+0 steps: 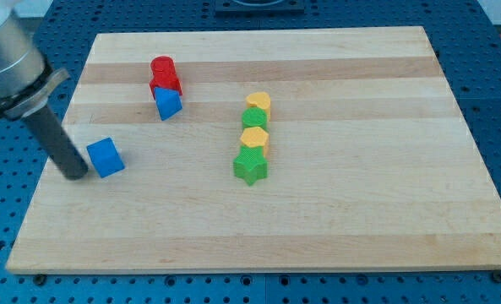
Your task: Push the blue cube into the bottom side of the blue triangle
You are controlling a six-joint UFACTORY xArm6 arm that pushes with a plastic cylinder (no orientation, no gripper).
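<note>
The blue cube lies on the wooden board at the view's left. The blue triangle lies above and to the right of it, touching a red block just above it. My tip rests on the board right at the cube's left side, touching it or nearly so. The dark rod rises from the tip toward the view's upper left.
A red cylinder sits above the red block. A column of touching blocks stands mid-board: a yellow block, a green block, a yellow block and a green star. The board's left edge is near my tip.
</note>
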